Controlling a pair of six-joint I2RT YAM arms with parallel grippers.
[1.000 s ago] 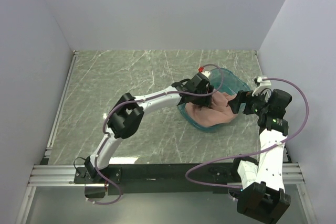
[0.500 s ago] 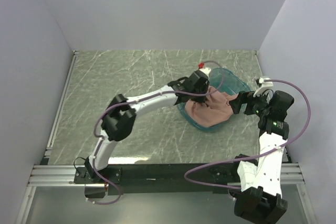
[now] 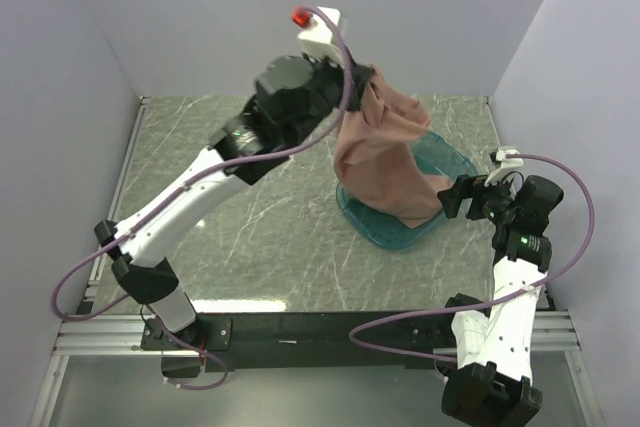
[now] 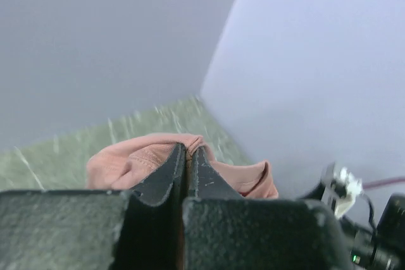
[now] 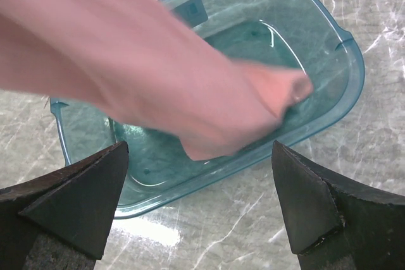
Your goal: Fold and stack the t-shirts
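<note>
**Hanging limp over the bin: one soft pink t-shirt, pinched at the top**

Nearest you, the right gripper [image 5: 199, 202] is hovering beside the teal plastic bin [image 5: 354, 74] with its jaws standing wide and nothing between them. The salmon-pink t-shirt [image 3: 385, 157] is hanging as one bunched column, its lower end dangling in the bin; whether it is touching the floor you cannot tell. Farther off and high above the green marbled table [image 3: 250, 147], the left gripper [image 4: 188, 162] is pinching a seamed fold of the cloth, jaws pressed together. You are handling something light, soft and shapeless that is likely to sag and twist. A seamed edge or shoulder is looking like the better hold than mid-cloth.
</note>
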